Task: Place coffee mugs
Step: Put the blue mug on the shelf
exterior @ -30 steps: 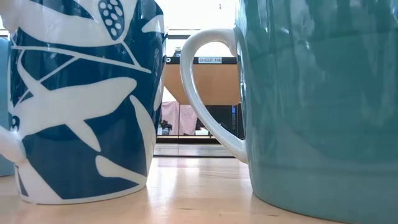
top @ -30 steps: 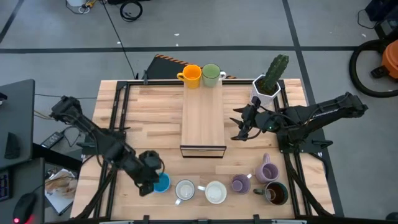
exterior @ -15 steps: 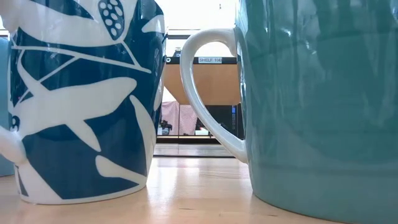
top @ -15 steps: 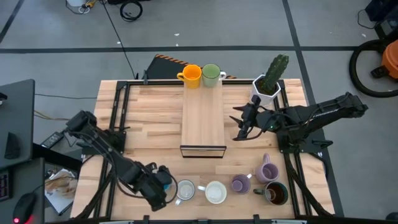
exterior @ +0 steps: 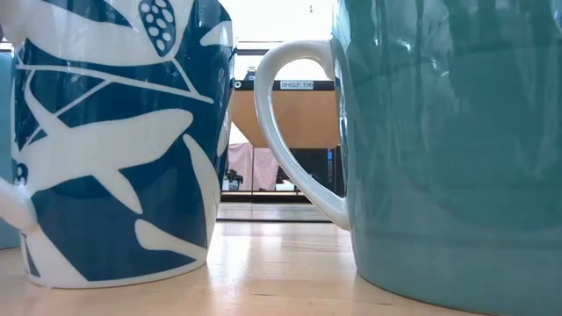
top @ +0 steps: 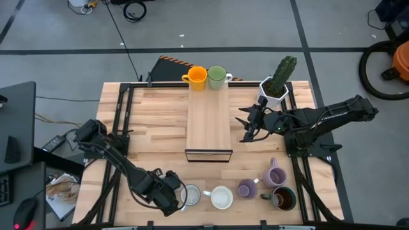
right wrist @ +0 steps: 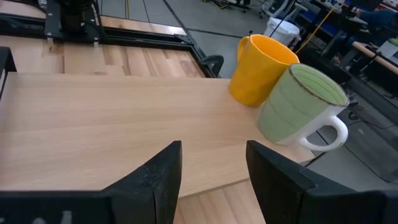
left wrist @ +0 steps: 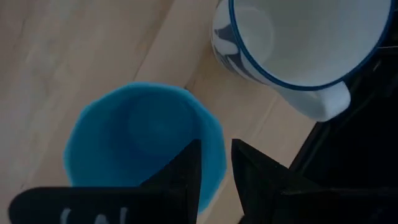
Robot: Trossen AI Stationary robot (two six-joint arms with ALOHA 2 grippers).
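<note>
- High view: the raised wooden board [top: 208,122] lies mid-table. At its far end stand the orange mug [top: 195,77] and the green mug [top: 216,76], touching each other. The left gripper [top: 171,195] is off the board's near-left corner, at the table's near edge, over the blue mug, which it hides here. Just beside it stand the two white mugs [top: 190,194] [top: 221,197], then a purple mug [top: 247,188], a second purple mug [top: 276,175] and the dark mug [top: 284,199]. The right gripper [top: 249,126] waits just off the board's right edge, near the cactus planter [top: 276,85].
- Low view: two mugs fill the frame, a patterned blue-and-white one [exterior: 114,140] and a teal-looking one [exterior: 452,140], standing on the table; neither arm shows.
- Left wrist view: the fingers [left wrist: 186,171] are part open just above the blue mug [left wrist: 140,140], not yet gripping its wall. A white mug [left wrist: 292,46] stands near.
- Right wrist view: the fingers [right wrist: 158,171] are parted and hold nothing, above the board, facing the orange and green mugs.
</note>
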